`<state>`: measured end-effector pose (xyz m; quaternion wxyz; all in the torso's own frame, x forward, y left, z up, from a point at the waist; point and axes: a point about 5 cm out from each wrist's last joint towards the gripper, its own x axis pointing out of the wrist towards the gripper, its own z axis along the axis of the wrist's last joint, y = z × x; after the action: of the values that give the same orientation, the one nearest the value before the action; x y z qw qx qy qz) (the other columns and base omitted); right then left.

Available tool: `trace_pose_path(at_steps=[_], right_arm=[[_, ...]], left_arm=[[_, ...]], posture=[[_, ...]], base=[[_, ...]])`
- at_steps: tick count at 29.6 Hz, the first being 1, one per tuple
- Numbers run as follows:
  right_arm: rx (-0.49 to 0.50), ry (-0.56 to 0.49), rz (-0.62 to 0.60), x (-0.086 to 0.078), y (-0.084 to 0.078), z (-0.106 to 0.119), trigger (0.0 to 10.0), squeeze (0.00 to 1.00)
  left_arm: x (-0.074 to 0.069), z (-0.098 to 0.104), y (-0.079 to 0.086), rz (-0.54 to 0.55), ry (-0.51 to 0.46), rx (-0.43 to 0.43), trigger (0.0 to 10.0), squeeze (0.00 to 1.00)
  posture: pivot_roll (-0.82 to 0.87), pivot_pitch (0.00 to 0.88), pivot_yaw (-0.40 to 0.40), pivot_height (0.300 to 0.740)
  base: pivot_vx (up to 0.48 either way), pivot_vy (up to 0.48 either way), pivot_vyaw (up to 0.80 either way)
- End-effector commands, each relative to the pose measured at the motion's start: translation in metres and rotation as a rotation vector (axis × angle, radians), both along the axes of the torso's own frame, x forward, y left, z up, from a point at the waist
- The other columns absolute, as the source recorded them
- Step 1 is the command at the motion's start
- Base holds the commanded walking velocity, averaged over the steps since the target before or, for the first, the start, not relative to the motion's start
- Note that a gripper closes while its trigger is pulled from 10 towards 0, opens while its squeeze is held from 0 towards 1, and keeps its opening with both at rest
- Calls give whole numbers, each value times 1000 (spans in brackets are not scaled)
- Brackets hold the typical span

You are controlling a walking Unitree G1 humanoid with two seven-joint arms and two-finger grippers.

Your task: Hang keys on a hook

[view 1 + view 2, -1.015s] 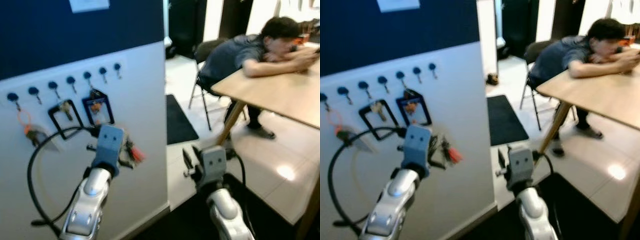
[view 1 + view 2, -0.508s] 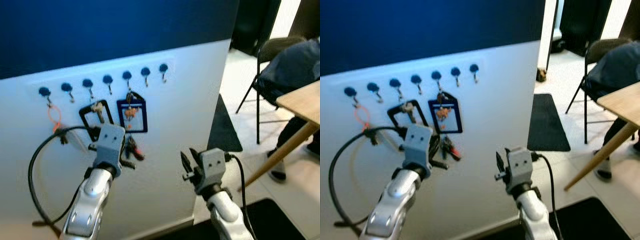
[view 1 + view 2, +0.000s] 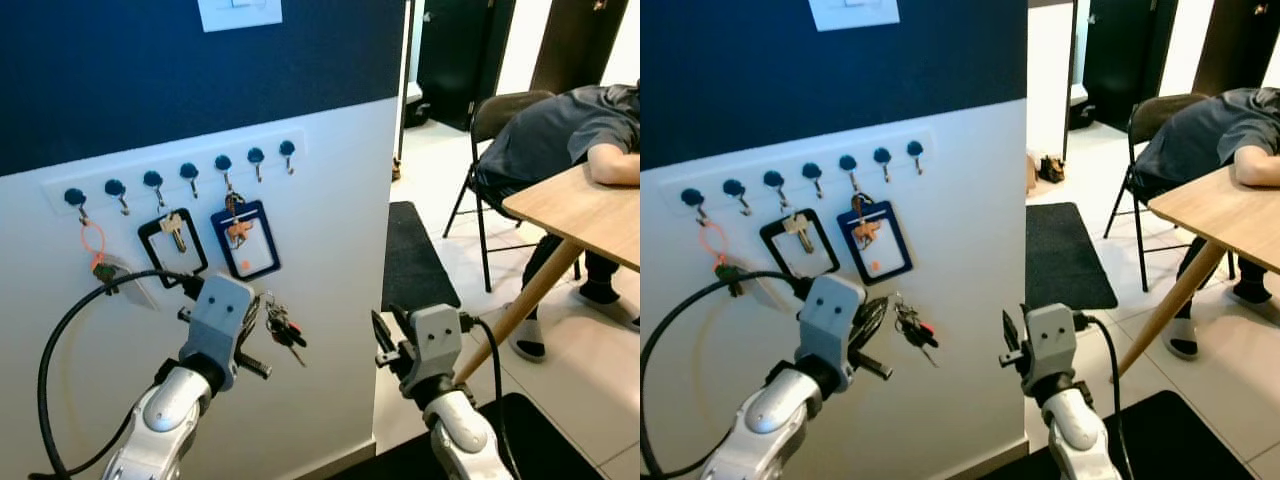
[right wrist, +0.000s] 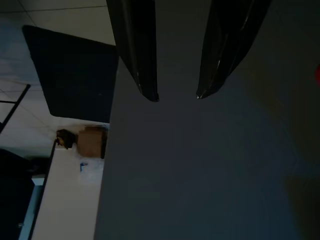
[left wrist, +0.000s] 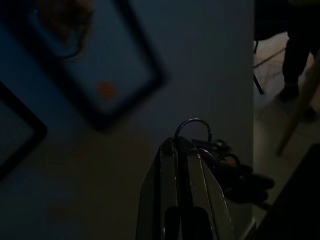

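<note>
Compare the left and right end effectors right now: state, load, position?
The left end effector is shut on the bunch of keys, its key ring poking past the fingertips; the right end effector is open with nothing between its fingers. The left one is raised just below the blue tag on the hook rail; the right one sits lower, further right. Both point at the white wall.

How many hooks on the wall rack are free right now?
4 of 7, counting from the robot's left: the second, the fourth, the sixth and the seventh. The first, third and fifth carry items. The left gripper holds the keys below the rack.
</note>
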<state>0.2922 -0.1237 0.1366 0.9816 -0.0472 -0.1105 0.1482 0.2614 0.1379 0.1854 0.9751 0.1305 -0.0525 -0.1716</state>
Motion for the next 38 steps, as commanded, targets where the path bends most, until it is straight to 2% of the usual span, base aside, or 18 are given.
trace_pose_path(at_steps=[1,4,8,9,11,12,13,19,20,21,23,24,30,31,38], right_arm=[[3,8,16,-2,4,-1,10000,0],[3,8,16,-2,5,-1,10000,0],[3,8,16,-2,5,-1,10000,0],[2,7,16,-2,4,-1,10000,0],[0,6,16,0,5,0,10000,0],[0,6,16,0,5,0,10000,0],[0,5,16,2,6,0,10000,0],[5,4,15,3,8,1,10000,0],[5,4,15,3,8,1,10000,0],[8,5,14,2,8,1,10000,0],[8,5,13,2,8,1,10000,0],[8,4,7,3,6,1,10000,0],[8,4,-2,3,5,1,10000,0],[8,3,-6,2,5,1,10000,0],[11,3,-21,1,2,1,10000,0]], left_arm=[[-9,-14,13,4,56,78,10000,0],[-15,-29,21,7,108,119,10000,0],[-15,-29,22,14,112,107,10000,0],[-14,-24,21,24,98,75,10000,0],[0,8,13,67,-12,-9,10000,0],[0,8,13,67,-12,-9,10000,0],[8,31,5,69,-81,-64,10000,0],[13,76,-30,-57,-199,-130,10000,0],[13,76,-30,-57,-199,-130,10000,0],[13,86,-38,-94,-221,-145,10000,0],[13,87,-38,-100,-223,-149,10000,0],[16,96,-44,-113,-239,-146,10000,0],[29,117,-55,-92,-275,-170,10000,0],[34,124,-58,-90,-289,-154,10000,0],[43,133,-59,-66,-332,-60,10000,0]], posture=[[45,127,109,740],[47,126,107,740],[47,126,107,740],[46,124,106,740],[48,119,105,740],[48,119,105,740],[47,119,106,740],[41,119,108,740],[41,119,108,740],[41,119,108,740],[41,119,108,740],[38,123,111,740],[36,131,116,740],[36,138,121,740],[36,148,134,740]], base=[[0,0,0],[0,0,0],[0,0,0],[0,0,0],[0,0,0],[0,0,0],[0,0,0],[0,0,0],[0,0,0],[0,0,0],[0,0,0],[0,0,0],[0,0,0],[0,0,0],[0,0,0]])
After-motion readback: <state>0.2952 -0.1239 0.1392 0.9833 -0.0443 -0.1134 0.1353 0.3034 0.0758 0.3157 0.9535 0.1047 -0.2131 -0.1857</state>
